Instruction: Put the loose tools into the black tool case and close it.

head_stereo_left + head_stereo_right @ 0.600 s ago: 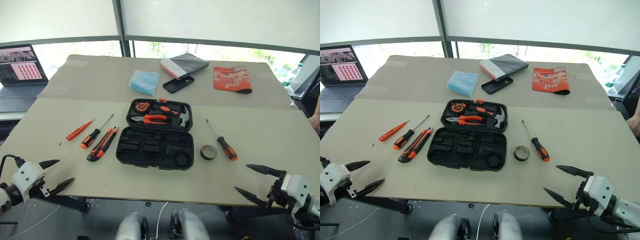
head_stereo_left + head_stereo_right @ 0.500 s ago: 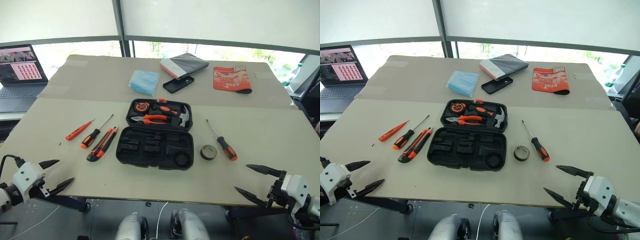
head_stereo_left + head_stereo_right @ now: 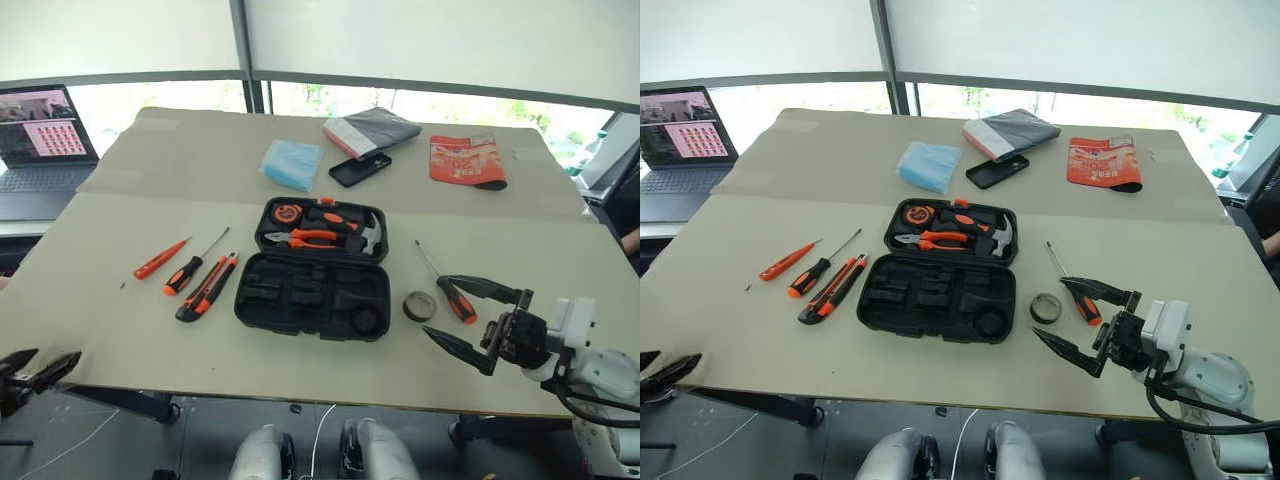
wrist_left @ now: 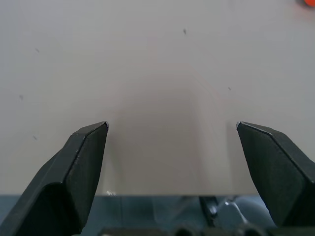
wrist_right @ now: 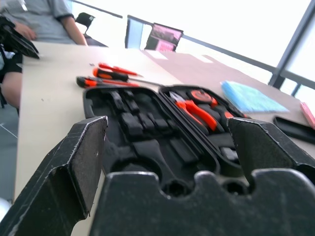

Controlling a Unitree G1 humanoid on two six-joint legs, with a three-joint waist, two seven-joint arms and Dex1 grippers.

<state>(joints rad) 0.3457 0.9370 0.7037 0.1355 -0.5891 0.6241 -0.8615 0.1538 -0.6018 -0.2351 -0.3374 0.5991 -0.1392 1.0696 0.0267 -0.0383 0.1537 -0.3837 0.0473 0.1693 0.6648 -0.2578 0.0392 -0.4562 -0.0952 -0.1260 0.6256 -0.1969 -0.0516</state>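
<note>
The black tool case point(image 3: 312, 295) lies open mid-table, with pliers, a hammer and a tape measure in its far half. To its left lie a thin orange screwdriver point(image 3: 160, 258), an orange-black screwdriver point(image 3: 190, 270) and a utility knife point(image 3: 207, 287). On its right sit a small dark tape roll point(image 3: 418, 306) and another orange-black screwdriver point(image 3: 450, 290). My right gripper point(image 3: 435, 304) hangs open and empty over the table by the tape roll, pointing at the case point(image 5: 162, 128). My left gripper point(image 3: 58, 353) is open and empty at the table's front left edge point(image 4: 157, 194).
At the back stand a laptop point(image 3: 40, 140), a blue pack point(image 3: 291, 163), a black phone point(image 3: 358, 168), a grey pouch point(image 3: 370, 128) and an orange packet point(image 3: 467, 160). A person point(image 5: 44, 19) sits at the table's left side.
My right gripper has swung from the front right edge in over the table, up to the tape roll. My left gripper has dropped lower and further left at the front edge.
</note>
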